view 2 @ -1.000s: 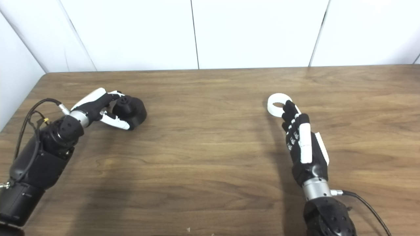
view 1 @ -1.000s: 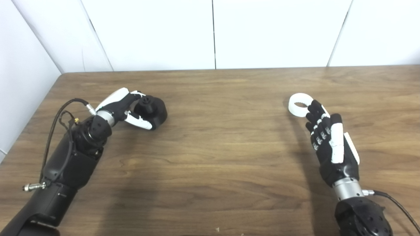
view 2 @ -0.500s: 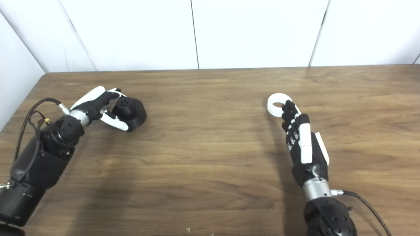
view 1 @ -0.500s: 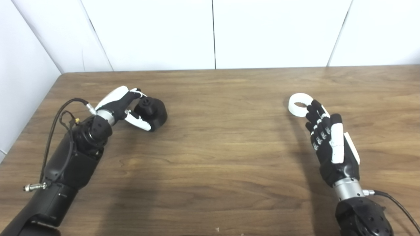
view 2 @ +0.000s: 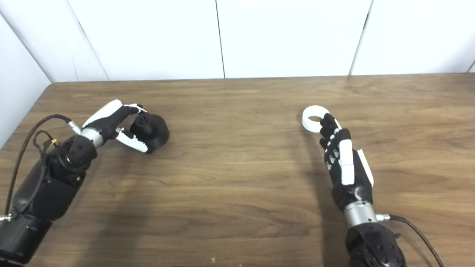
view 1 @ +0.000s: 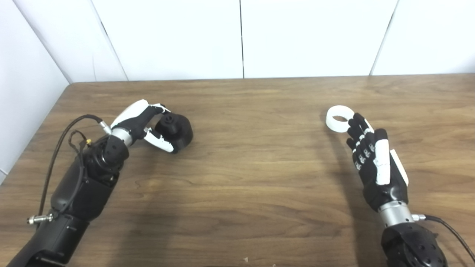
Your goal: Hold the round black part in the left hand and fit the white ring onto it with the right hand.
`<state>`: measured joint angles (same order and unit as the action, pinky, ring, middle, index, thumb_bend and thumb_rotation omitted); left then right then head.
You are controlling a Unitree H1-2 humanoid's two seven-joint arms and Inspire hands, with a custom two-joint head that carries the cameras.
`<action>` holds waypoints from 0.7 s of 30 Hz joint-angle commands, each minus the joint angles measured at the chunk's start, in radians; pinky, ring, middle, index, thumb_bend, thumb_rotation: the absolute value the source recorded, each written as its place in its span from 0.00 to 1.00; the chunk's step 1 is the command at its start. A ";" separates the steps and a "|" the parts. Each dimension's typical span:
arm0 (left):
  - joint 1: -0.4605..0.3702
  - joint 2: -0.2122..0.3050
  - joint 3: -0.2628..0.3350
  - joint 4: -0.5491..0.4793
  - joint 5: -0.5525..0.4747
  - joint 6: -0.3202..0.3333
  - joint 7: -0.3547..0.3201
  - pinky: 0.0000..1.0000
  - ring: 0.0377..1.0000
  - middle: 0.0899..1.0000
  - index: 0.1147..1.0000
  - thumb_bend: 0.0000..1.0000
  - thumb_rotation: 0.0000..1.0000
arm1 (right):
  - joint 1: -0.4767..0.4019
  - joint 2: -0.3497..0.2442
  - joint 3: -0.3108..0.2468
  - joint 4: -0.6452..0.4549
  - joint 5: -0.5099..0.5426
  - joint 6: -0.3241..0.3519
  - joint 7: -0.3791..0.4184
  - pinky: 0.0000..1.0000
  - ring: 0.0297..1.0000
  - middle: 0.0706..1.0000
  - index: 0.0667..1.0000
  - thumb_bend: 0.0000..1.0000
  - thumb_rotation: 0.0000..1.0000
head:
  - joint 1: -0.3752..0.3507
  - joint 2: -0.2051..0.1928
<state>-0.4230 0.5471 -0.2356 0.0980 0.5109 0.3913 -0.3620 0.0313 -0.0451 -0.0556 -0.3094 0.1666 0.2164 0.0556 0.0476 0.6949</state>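
While the left robot hand point(view 1: 143, 122) curls around the round black part point(view 1: 175, 127), its fingers lie over the top of the part and its thumb reaches along the near side, so the part sits cupped between them; whether it is gripped tight or only touched cannot be told. Compared with a second ago, this robot hand and the black part have shifted a little to the right and slightly toward the middle of the wooden surface point(view 1: 252, 167), the part moving along with the fingers. A small raised knob shows on top of the part. Far across the surface, the right robot hand point(view 1: 373, 159) rests with its fingers stretched out side by side and holds nothing; its fingertips point(view 1: 355, 120) hover above the right edge of the white ring point(view 1: 339, 118), which lies flat. Neither the right robot hand nor the ring has moved.
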 commanded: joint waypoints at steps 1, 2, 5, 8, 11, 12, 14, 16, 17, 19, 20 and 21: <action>-0.027 0.013 0.009 -0.048 0.008 0.003 0.002 0.90 1.00 0.96 0.66 0.82 0.13 | -0.016 -0.005 0.005 -0.046 -0.002 -0.022 0.006 1.00 0.98 0.95 0.95 0.64 1.00 | 0.001 0.003; -0.024 0.013 0.007 -0.053 0.009 0.004 -0.001 0.91 1.00 0.96 0.66 0.82 0.13 | -0.016 -0.006 0.005 -0.047 -0.003 -0.021 0.006 1.00 0.98 0.95 0.95 0.64 1.00 | 0.001 0.003; -0.013 0.008 -0.008 -0.090 0.020 0.034 -0.018 0.92 1.00 0.97 0.68 0.82 0.15 | -0.018 -0.008 0.005 -0.047 -0.004 -0.019 0.006 1.00 0.98 0.95 0.95 0.64 1.00 | 0.002 0.004; -0.001 -0.002 -0.021 -0.123 0.027 0.052 -0.028 0.92 1.00 0.97 0.68 0.83 0.15 | -0.019 -0.007 0.005 -0.051 -0.002 -0.012 0.004 1.00 0.98 0.95 0.95 0.65 1.00 | 0.004 0.007; 0.014 -0.017 -0.034 -0.149 0.026 0.041 -0.031 0.91 1.00 0.96 0.67 0.83 0.15 | -0.021 -0.006 0.006 -0.052 -0.003 -0.010 0.003 1.00 0.98 0.95 0.95 0.64 1.00 | 0.004 0.007; 0.021 -0.024 -0.037 -0.159 0.024 0.038 -0.032 0.92 1.00 0.96 0.67 0.84 0.15 | -0.022 -0.007 0.007 -0.050 -0.005 -0.010 0.004 1.00 0.98 0.95 0.95 0.64 1.00 | 0.004 0.008; 0.029 -0.035 -0.043 -0.175 0.021 0.040 -0.037 0.92 1.00 0.96 0.67 0.84 0.15 | -0.021 -0.008 0.008 -0.049 -0.004 -0.010 0.005 1.00 0.98 0.96 0.95 0.65 1.00 | 0.003 0.009; 0.035 -0.041 -0.058 -0.191 0.030 0.034 -0.041 0.91 1.00 0.96 0.67 0.84 0.16 | -0.021 -0.006 0.009 -0.049 -0.002 -0.012 0.005 1.00 0.98 0.96 0.95 0.64 1.00 | 0.002 0.010; 0.038 -0.043 -0.065 -0.196 0.034 0.029 -0.043 0.90 1.00 0.96 0.67 0.84 0.17 | -0.021 -0.004 0.010 -0.049 -0.003 -0.011 0.003 1.00 0.98 0.96 0.95 0.64 1.00 | 0.001 0.010; 0.047 -0.053 -0.078 -0.211 0.034 0.025 -0.051 0.91 1.00 0.96 0.67 0.84 0.16 | -0.019 -0.002 0.013 -0.051 -0.012 -0.011 -0.001 1.00 0.98 0.96 0.94 0.64 1.00 | 0.002 0.010; 0.051 -0.056 -0.084 -0.217 0.034 0.023 -0.055 0.91 1.00 0.96 0.67 0.84 0.16 | -0.018 -0.001 0.014 -0.051 -0.016 -0.011 -0.002 1.00 0.98 0.96 0.94 0.65 1.00 | 0.000 0.011; 0.054 -0.059 -0.094 -0.226 0.038 0.021 -0.059 0.91 1.00 0.96 0.67 0.84 0.16 | -0.017 -0.001 0.014 -0.052 -0.016 -0.011 -0.003 1.00 0.98 0.96 0.94 0.65 1.00 | 0.000 0.011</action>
<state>-0.3547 0.4783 -0.3223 -0.0925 0.5362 0.4293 -0.4119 0.0297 -0.0483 -0.0467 -0.3156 0.1494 0.2207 0.0528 0.0460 0.7056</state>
